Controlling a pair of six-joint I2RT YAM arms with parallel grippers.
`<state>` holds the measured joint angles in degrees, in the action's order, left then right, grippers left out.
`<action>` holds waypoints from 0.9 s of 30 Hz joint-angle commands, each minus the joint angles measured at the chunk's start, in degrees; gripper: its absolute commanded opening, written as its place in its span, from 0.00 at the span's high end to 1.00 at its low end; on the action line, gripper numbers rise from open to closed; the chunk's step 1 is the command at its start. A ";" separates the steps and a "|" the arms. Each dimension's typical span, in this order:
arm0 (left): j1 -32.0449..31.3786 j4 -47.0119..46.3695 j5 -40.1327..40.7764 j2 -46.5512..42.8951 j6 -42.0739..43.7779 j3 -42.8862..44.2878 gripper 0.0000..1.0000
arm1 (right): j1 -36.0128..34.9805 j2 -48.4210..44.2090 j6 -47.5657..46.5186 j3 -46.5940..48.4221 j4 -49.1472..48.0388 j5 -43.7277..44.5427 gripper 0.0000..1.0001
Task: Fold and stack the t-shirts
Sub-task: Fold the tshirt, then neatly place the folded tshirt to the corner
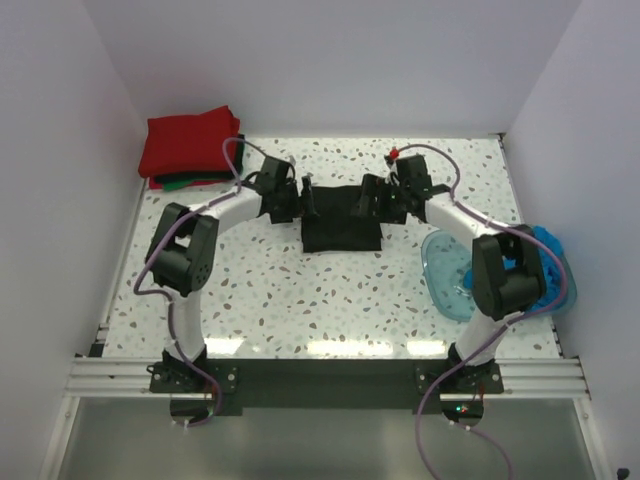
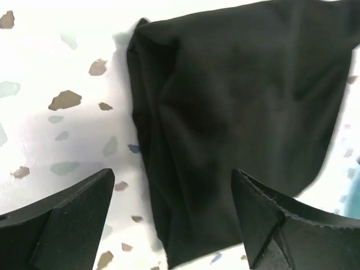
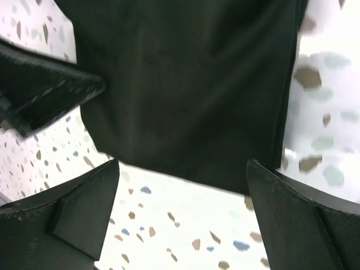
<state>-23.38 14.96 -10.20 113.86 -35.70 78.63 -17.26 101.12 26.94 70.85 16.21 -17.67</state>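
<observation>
Left tool (image 2: 171,180), right tool (image 3: 183,169) astride t-shirt (image 1: 342,225)

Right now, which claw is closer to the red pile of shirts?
Left. The left gripper is over the black t-shirt at its left edge, toward the red pile; the right gripper is over its right edge.

a translucent blue plastic tub (image 1: 445,272) sits at the right edge of the white speckled desk (image 1: 300,300).
</observation>
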 commanded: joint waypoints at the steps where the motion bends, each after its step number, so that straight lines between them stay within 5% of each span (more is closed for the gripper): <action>1: -2.19 3.39 1.92 4.08 3.18 4.24 0.13 | 0.12 -8.20 1.89 -2.99 -3.11 -2.19 0.01; 6: -5.10 9.03 10.11 8.12 2.39 8.47 0.25 | 0.03 -18.92 4.26 -12.91 -1.27 3.85 0.01; 17: -5.98 16.32 19.76 15.68 3.70 16.02 0.76 | 0.12 -48.72 6.11 -25.57 8.66 19.41 0.01; 18: -6.15 16.94 20.91 16.21 4.23 16.98 0.82 | 0.12 -50.30 6.02 -26.19 8.84 20.04 0.01; 19: -6.16 17.73 21.88 16.65 5.02 19.26 1.00 | 0.12 -53.19 5.67 -26.64 9.02 20.83 0.01; 27: -6.33 16.07 40.66 14.47 26.89 23.50 1.00 | 0.21 -57.62 2.33 -28.05 10.69 27.24 0.01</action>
<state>-30.20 29.02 16.58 129.36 -21.08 101.21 -17.19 43.55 31.14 43.55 26.00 5.17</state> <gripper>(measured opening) 0.050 0.986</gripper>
